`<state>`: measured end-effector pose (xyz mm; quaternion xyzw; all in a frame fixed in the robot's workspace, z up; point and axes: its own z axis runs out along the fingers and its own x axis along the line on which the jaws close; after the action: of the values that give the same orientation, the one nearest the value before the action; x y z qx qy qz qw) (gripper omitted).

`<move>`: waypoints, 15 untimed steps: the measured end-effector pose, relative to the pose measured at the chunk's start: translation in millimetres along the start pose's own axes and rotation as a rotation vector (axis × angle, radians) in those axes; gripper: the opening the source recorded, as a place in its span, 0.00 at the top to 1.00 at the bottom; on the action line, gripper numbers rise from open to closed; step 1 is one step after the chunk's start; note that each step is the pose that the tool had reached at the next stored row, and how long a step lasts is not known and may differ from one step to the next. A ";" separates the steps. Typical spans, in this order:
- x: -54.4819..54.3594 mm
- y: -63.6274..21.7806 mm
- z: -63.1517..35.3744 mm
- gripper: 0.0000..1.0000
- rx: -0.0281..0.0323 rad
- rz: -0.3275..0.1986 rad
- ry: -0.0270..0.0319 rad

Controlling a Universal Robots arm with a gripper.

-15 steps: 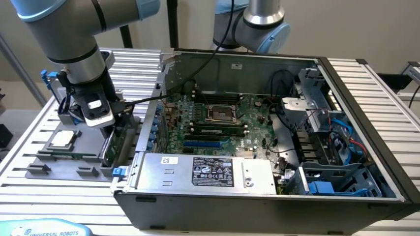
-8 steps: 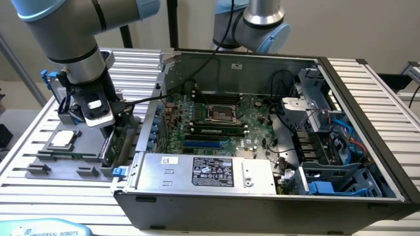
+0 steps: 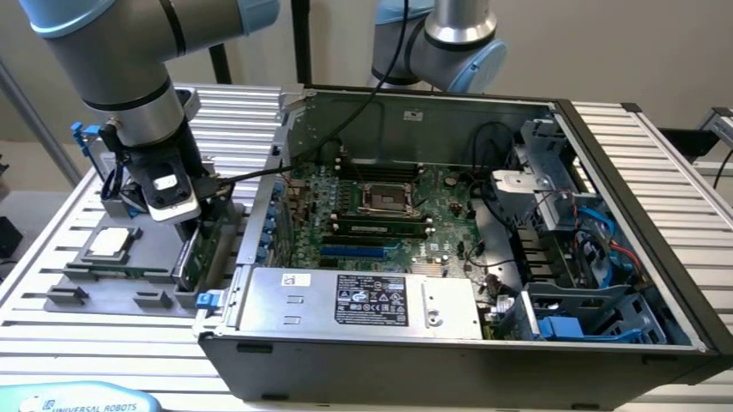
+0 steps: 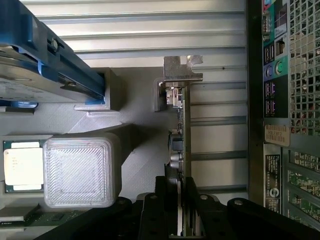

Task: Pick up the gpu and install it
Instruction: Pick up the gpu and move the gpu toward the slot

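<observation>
The tool (image 4: 178, 200) is clamped on the gpu (image 4: 183, 120). The gpu stands on edge in a gray holder (image 3: 103, 296) beside the computer case (image 3: 458, 369).

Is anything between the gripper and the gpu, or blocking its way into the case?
Nothing between them: the gripper clasps the gpu, upright in its grey holder. The case's side wall stands between holder and motherboard.

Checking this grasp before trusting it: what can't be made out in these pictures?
- gpu faces: the wrist view shows it edge-on, with its near end hidden between the fingers of the pincer.
- motherboard slots, exterior view: too small to tell latches or contacts.
- board beneath the power supply, exterior view: covered by it.
</observation>
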<state>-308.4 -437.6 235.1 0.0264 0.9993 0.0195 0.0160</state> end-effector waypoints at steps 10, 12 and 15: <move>-0.5 0.7 -16.2 0.73 0.0003 0.000 0.0055; -0.6 0.9 -21.7 0.73 0.0003 0.000 0.0070; -1.0 1.3 -31.8 0.73 0.0005 0.000 0.0093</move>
<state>-308.4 -437.6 266.9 0.0265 0.9994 0.0193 0.0114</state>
